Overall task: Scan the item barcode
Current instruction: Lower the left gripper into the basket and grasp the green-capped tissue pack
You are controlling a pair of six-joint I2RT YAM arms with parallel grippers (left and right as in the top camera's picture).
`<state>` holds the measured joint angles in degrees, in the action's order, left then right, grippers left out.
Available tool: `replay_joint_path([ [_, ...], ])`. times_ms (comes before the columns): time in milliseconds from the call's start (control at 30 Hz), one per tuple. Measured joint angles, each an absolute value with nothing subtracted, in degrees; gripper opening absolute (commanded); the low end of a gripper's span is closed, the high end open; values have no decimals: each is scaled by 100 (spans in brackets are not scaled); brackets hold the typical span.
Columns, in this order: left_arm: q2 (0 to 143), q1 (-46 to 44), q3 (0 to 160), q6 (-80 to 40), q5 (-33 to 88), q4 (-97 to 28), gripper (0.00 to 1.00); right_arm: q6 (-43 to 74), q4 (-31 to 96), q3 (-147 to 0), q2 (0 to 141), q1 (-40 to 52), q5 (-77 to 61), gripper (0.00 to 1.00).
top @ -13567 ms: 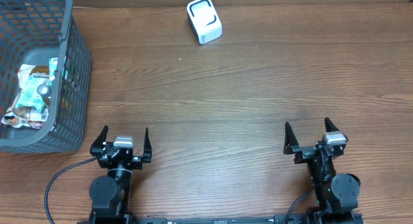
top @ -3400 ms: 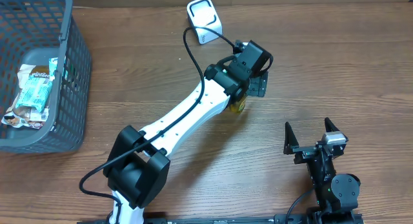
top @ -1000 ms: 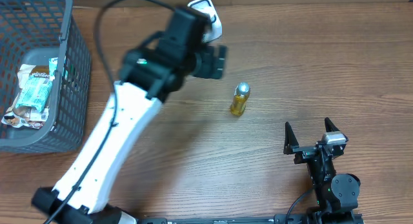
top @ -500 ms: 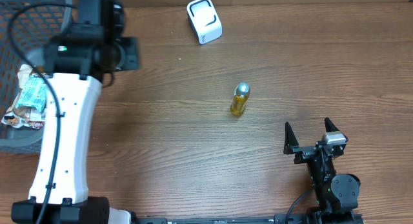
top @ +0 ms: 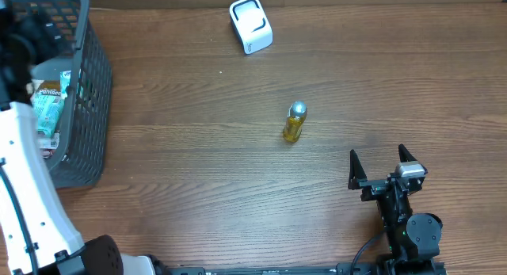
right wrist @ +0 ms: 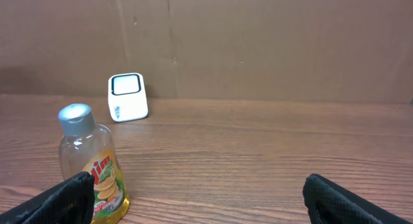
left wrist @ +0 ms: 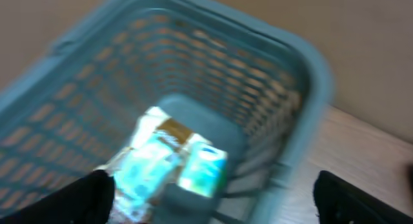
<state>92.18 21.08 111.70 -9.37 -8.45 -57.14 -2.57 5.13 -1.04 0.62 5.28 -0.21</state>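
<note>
The left gripper hung above the grey basket at the left edge of the table. Its two fingers stood wide apart at the lower corners of the wrist view, with nothing between them. That view was blurred, yet it showed the snack packets lying on the basket floor, white and green and partly one over another. The right gripper sat at the near right of the table, spread fully and empty. The small bottle with yellow liquid and a silver cap stood upright in the middle of the table, apart from everything, with the white scanner well beyond it at the far edge. I judge that the step in hand was to fetch a packet from the basket for scanning. To do it well, the arm should descend straight down inside the walls and not touch the mesh. The fingers should be open over the top packet and close across its narrow side, so that only one packet comes up. The packet looked soft and slippery, so a firm grip near its middle seemed safer. It must then rise above the rim before any move sideways. Where the barcode sat I could not tell – it should be found and turned toward the scanner window.
</note>
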Motion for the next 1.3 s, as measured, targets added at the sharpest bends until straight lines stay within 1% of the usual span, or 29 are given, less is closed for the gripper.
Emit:
replay_joint_path([
  [233,9666,2724,11196,-447,-515,-5811,100,-255,510,-104,62,528,-23,100],
  [500,10726,3116,11196,174,552,-6040,100,-255,510,-104,62,528,-21,100],
  [767,11528,3188,11196,934,1238,-6180,99,-257,513,-104,62,528,-23,100],
  [1000,12057,3188,11196,1258,1492,-6211,100,-257,513,-104,62,528,-21,100],
  [1300,12368,3188,11196,1522,1791,-6163,100,-255,513,-104,62,528,-21,100],
])
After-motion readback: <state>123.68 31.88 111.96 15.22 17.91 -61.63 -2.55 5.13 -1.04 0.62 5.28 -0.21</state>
